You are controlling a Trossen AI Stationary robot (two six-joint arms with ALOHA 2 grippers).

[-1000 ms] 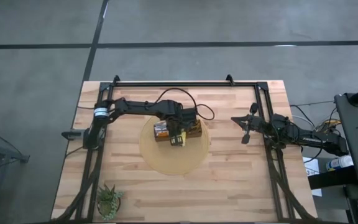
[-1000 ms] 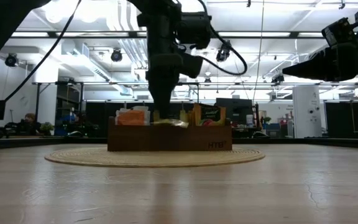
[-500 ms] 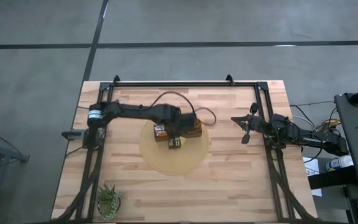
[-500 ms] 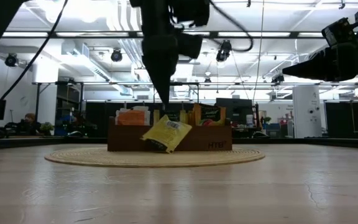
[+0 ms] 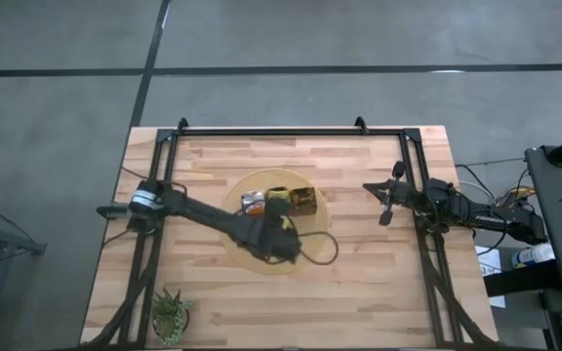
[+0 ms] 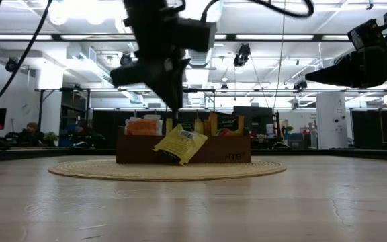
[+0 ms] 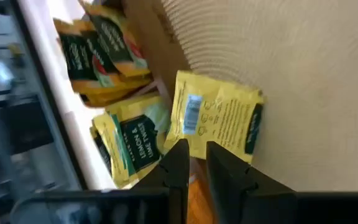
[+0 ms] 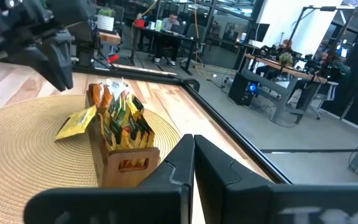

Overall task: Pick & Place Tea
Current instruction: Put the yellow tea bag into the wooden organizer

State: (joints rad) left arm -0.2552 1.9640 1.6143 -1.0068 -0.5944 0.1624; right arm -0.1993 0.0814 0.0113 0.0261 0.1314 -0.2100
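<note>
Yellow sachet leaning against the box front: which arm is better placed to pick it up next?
Left. The left gripper hangs just above the yellow sachet on the mat; the right gripper waits, shut, near the table's right edge.

Table [image 5: 379, 283]: pale wood planks, smooth, slight sheen. Round mat [image 5: 312, 226] under the box: woven straw-like fibre, ribbed, matt. Box [image 8: 126, 163]: brown wood, smooth. Yellow sachet [image 7: 219, 118] leaning against the box: printed paper, slightly glossy.
</note>
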